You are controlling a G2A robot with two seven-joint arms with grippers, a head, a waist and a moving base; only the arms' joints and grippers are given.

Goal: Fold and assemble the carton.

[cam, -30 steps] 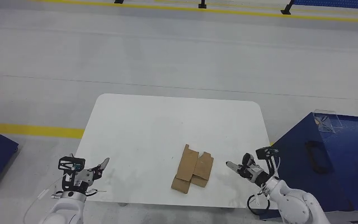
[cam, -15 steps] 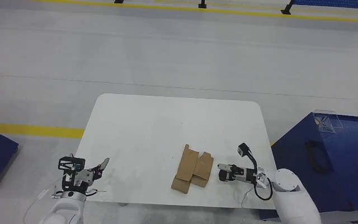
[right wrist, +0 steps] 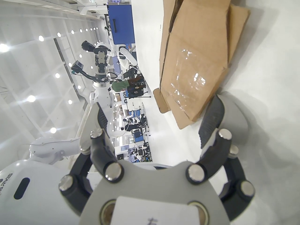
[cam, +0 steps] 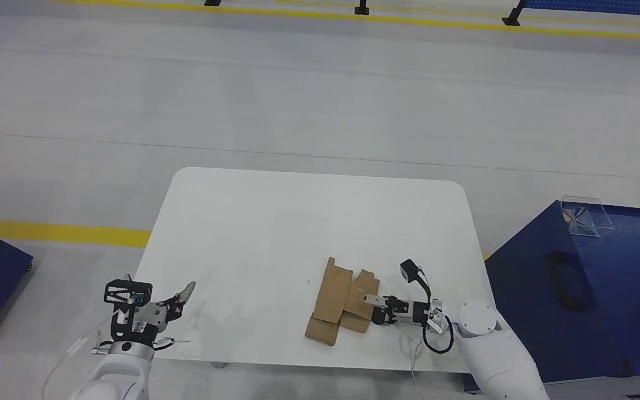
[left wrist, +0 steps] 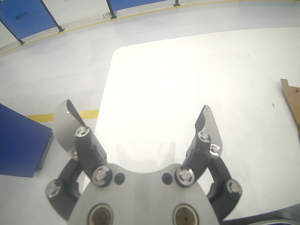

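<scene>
Carton: A flattened brown cardboard carton (cam: 343,298) is seen lying on the white table (cam: 260,220), near the front edge and right of centre. Its flaps are spread flat, and clear tape is visible on one panel.
Right gripper: The right gripper (cam: 372,306) is held low at the carton's right-hand edge with its jaws spread. In the wrist view the carton's nearest corner (right wrist: 185,120) lies between the fingers, and nothing is clamped.
Left gripper: The left gripper (cam: 178,298) is held at the table's near left corner, well apart from the carton, with its jaws wide and empty.
Step in hand: The approach to a first grasp is judged to be under way; no panel has been raised and no fold made.
Next move: One finger would need to be worked under the board edge before the jaws are closed, then the panel lifted so the sleeve opens.
Risk: Both layers might be pinched together, leaving the carton flat.
</scene>
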